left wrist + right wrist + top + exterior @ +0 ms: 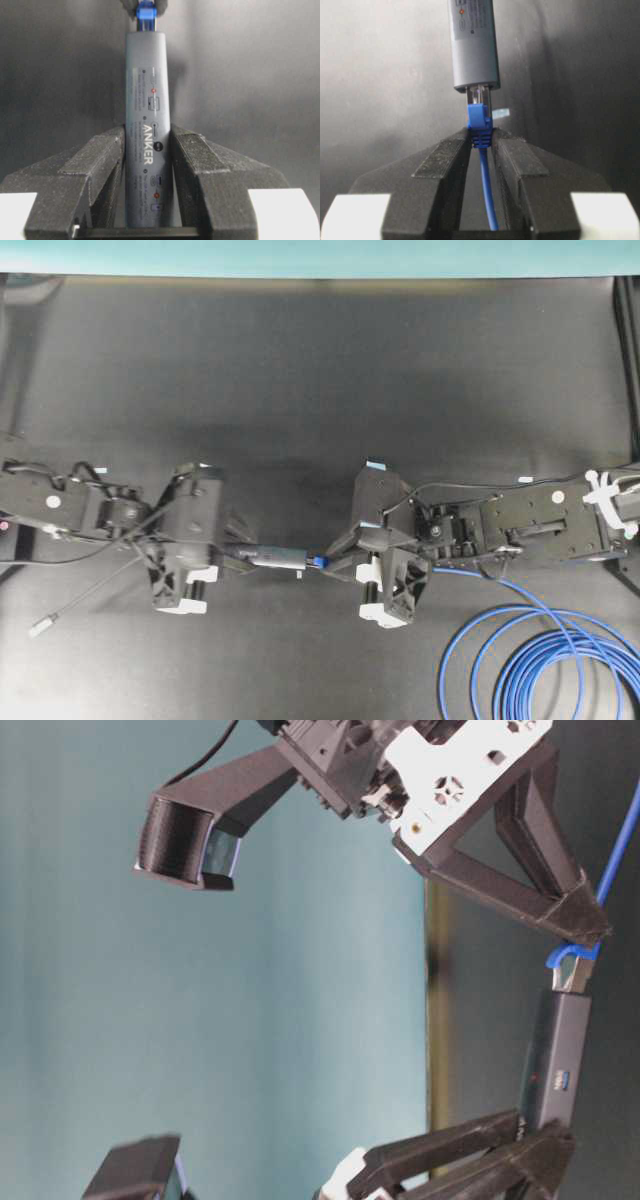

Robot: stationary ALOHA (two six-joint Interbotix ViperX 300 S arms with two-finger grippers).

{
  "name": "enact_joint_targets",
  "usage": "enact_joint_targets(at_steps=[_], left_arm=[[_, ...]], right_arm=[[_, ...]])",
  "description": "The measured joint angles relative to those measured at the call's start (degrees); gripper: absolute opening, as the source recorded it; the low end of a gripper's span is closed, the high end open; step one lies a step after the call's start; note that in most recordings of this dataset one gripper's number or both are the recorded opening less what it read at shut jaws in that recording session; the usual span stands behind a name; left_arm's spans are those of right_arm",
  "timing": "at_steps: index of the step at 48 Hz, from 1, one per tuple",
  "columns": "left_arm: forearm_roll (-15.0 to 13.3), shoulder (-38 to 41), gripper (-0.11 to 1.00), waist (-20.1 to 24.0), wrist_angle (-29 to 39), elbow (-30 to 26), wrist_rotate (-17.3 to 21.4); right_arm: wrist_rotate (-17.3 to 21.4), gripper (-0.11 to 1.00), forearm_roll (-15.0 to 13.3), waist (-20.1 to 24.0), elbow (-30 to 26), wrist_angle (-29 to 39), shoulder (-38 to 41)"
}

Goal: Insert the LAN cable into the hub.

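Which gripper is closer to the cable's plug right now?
Right. The right gripper is shut on the blue boot just behind the plug; the left gripper clamps the hub toward its far end.

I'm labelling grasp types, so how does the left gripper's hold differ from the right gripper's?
The left gripper clamps the hub, a wide grey bar that fills its gap; the right gripper pinches the LAN cable only by its small blue boot. The hub reaches far past the left gripper's tips, while only the plug clears the right gripper's, and the cable trails back between its fingers. Both are shut and face each other, tip to tip.
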State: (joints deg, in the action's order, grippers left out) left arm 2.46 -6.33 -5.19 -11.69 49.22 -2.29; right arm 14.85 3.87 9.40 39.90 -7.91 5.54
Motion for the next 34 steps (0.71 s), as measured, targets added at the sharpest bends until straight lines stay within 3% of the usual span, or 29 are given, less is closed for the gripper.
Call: enact_joint_targets(at_steps=[34], left_arm=[[0.09, 2.29, 0.28, 0.18, 2.02, -2.29, 1.93]], right_arm=[[-0.09, 0.15, -0.97, -0.35, -2.55, 0.7, 2.99]])
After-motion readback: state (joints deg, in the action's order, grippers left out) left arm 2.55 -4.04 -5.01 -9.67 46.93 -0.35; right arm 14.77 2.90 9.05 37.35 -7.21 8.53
